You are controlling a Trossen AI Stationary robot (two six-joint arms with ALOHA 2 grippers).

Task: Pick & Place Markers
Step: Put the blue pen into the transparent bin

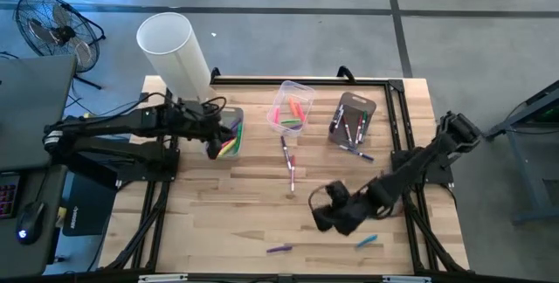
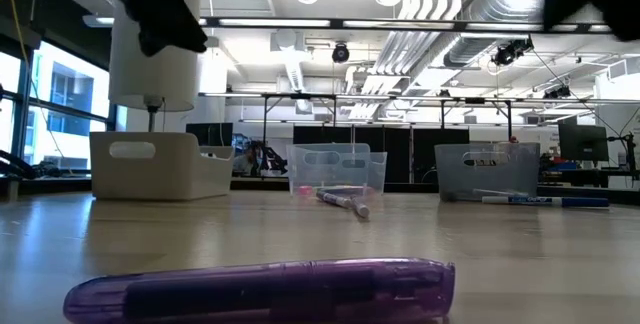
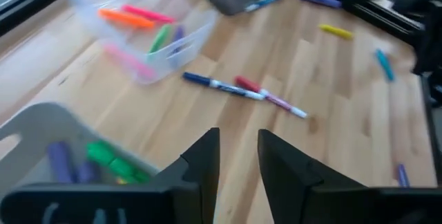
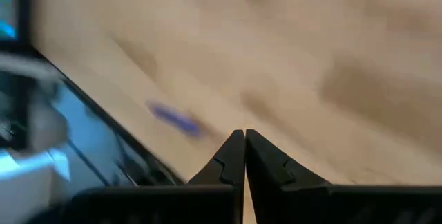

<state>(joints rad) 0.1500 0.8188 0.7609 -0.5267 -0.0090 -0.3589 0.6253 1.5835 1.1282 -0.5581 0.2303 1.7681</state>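
Observation:
Markers lie scattered on the wooden table: a blue-and-white one and a red-and-pink one mid-table, a purple one and a blue one near the front edge. The purple marker fills the low view's foreground. More markers lie in the white bin, the clear bin and the grey bin. My left gripper hovers open beside the white bin, nothing between its fingers. My right gripper is shut, tilted down over bare wood, with the purple marker ahead of it.
A tall white cylinder stands behind the table's far left corner. A black frame runs along the far and right edges. A yellow marker lies under my right arm, and another blue one lies near the grey bin. Bare wood lies at the near left.

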